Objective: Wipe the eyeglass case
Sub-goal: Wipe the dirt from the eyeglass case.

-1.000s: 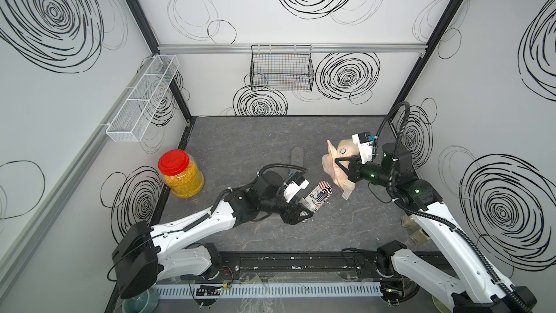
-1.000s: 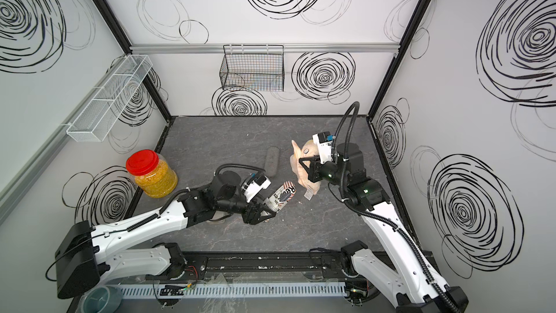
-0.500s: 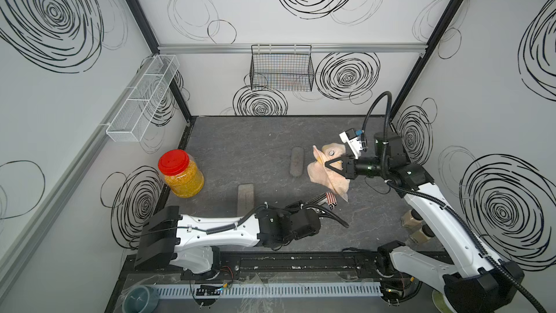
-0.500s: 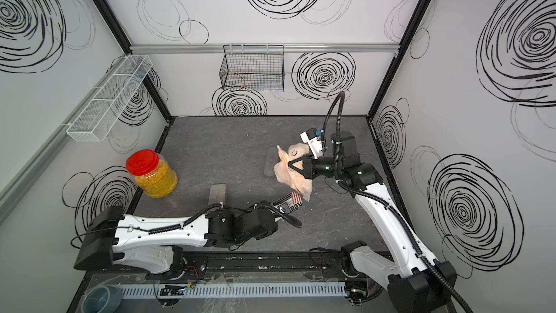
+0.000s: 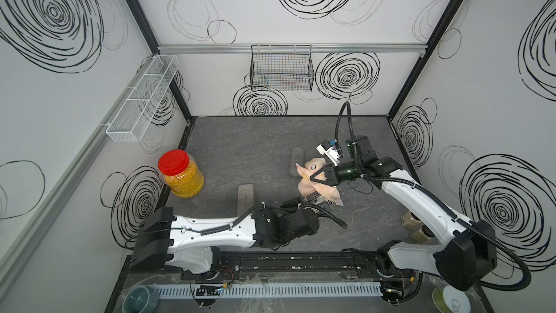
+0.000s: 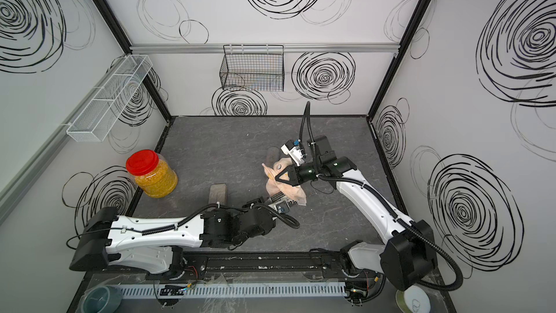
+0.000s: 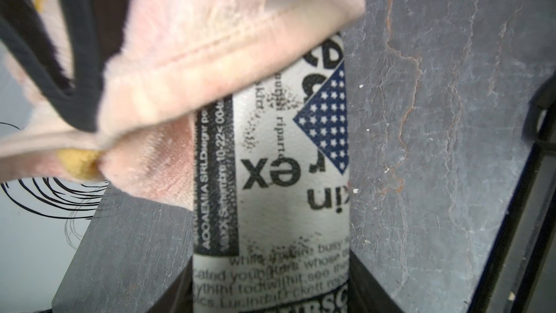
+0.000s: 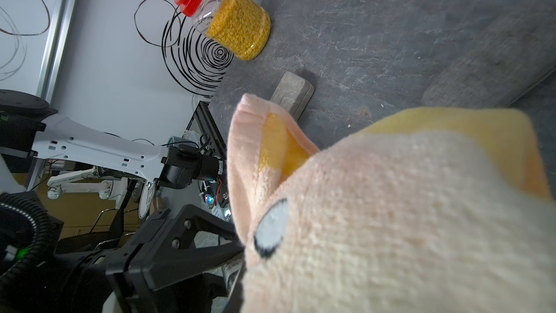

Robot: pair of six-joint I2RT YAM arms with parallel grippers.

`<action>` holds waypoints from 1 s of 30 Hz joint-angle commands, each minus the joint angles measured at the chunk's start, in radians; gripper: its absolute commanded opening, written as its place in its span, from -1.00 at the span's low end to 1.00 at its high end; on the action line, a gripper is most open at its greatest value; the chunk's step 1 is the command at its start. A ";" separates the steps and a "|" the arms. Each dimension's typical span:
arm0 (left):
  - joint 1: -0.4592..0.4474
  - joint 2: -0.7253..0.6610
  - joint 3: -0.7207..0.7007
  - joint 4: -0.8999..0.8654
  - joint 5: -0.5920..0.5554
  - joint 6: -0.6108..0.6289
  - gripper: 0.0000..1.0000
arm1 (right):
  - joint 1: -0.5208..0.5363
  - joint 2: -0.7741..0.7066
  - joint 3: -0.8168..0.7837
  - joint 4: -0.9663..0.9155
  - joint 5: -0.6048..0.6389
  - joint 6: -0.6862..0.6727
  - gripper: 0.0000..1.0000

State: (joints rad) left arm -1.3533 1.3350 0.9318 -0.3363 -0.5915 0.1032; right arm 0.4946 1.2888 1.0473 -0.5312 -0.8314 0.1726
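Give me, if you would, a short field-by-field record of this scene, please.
Case holder: left gripper, shut on the printed eyeglass case
Cloth holder: right gripper, shut on the pink cloth
Contact: cloth drapes over the case's far end in the left wrist view
Also on table: red-lidded jar, grey case, brown case
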 commanded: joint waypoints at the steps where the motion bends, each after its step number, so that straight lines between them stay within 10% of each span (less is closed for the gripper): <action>1: -0.002 -0.025 0.027 0.063 -0.045 0.017 0.02 | 0.038 0.024 0.033 -0.061 0.019 -0.044 -0.92; 5: 0.000 -0.025 0.017 0.055 -0.049 0.012 0.03 | 0.023 0.023 0.062 -0.154 0.194 -0.025 -0.97; 22: 0.003 -0.004 0.022 0.073 -0.038 0.018 0.03 | 0.127 0.069 0.082 -0.090 0.037 -0.047 -0.95; 30: 0.000 -0.003 0.009 0.080 -0.047 0.018 0.03 | 0.031 0.034 0.105 -0.277 0.189 -0.068 -0.96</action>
State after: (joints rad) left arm -1.3579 1.3437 0.9257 -0.3344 -0.5854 0.1238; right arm 0.5819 1.3682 1.1400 -0.6865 -0.7105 0.1291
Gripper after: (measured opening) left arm 0.620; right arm 0.117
